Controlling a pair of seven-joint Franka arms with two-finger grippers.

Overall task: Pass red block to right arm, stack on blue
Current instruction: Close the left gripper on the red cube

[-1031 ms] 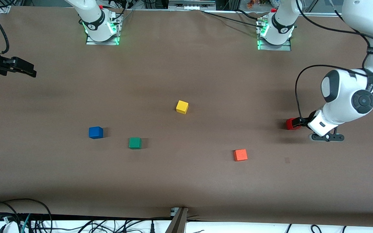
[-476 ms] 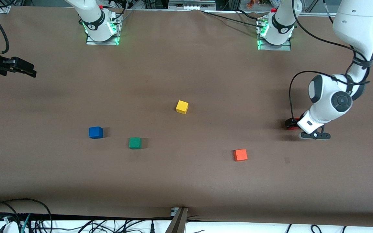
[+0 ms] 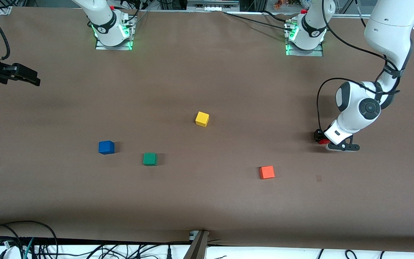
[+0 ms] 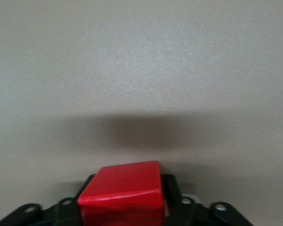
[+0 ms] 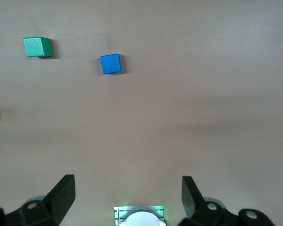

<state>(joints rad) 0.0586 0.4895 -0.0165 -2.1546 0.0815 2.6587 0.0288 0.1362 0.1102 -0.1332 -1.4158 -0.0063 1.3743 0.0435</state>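
Observation:
The red block (image 3: 323, 141) is low over the table near the left arm's end, mostly hidden under the left hand. My left gripper (image 3: 320, 138) is closing around it. In the left wrist view the block (image 4: 122, 184) fills the space between the black fingers (image 4: 172, 188). The blue cube (image 3: 106, 147) lies on the table toward the right arm's end and also shows in the right wrist view (image 5: 111, 63). My right gripper (image 3: 31, 77) is open and empty, waiting over the table edge at the right arm's end; its fingers are spread wide in its wrist view (image 5: 127, 188).
A green cube (image 3: 150, 159) lies beside the blue one, toward the middle. A yellow cube (image 3: 202, 119) sits mid-table. An orange-red cube (image 3: 266, 172) lies nearer the front camera than the red block. Cables run along the table's front edge.
The left arm's wrist and elbow have drawn in over the red block, which now shows less under the hand. The right arm has not moved.

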